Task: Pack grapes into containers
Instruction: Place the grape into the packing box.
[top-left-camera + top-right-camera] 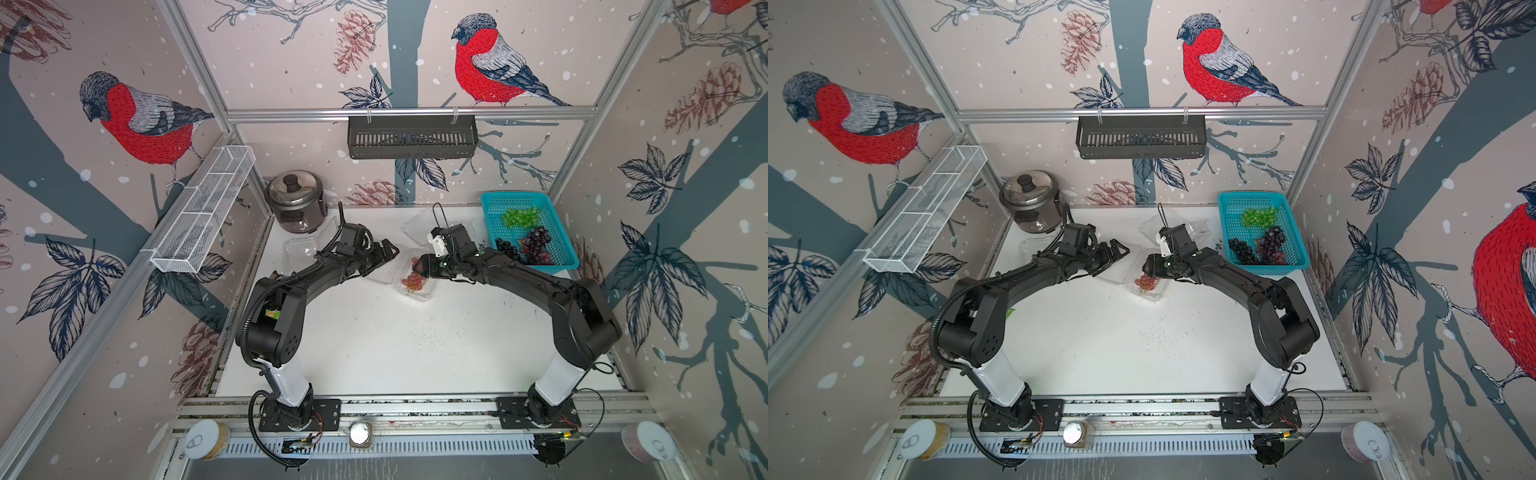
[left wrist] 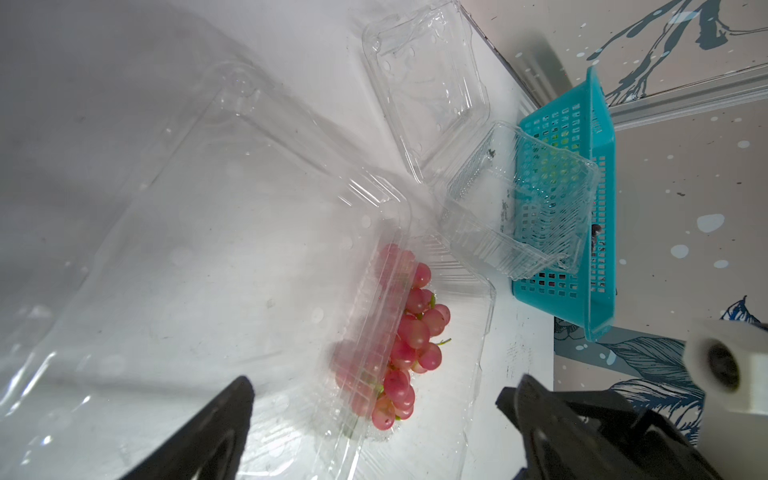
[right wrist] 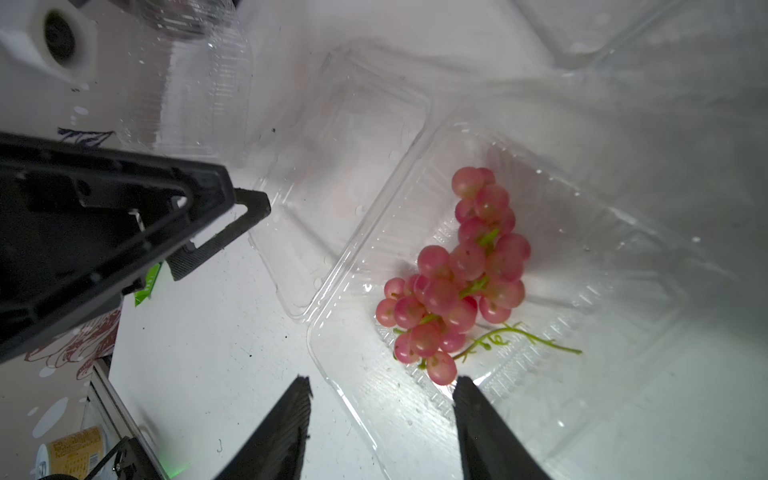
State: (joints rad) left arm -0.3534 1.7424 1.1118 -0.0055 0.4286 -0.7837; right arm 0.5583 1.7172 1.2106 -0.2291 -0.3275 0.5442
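- Red grapes [image 3: 453, 270] lie in the open container [image 3: 590, 316] mid-table, so this bunch looks packed.
- Right gripper [image 3: 382, 382] hovers above them, jaws apart and empty.
- Left gripper [image 2: 378, 386], spread wide and holding nothing, sits over the lid [image 2: 187, 249], probably to shut it.
- Other bunches [image 1: 521, 217] wait in the basket [image 1: 490, 199] at the far right corner.

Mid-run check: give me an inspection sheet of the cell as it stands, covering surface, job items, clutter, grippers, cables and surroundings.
Surface: white tabletop, dark specks scattered mid-table.
Job's things: red grapes lying in the open centre clamshell; green grapes and dark grapes in the turquoise basket; clamshell by the rice cooker and clamshell beside the basket, no grapes seen in either.
Clutter: rice cooker, lid on; cans on the front rail.
Grippers: left gripper open, empty; right gripper open over the centre clamshell, holding nothing.
Cables: black conduit along the left arm; thin cable loop at the right base.
Surroundings: bird-print walls; white wire rack; black rack.
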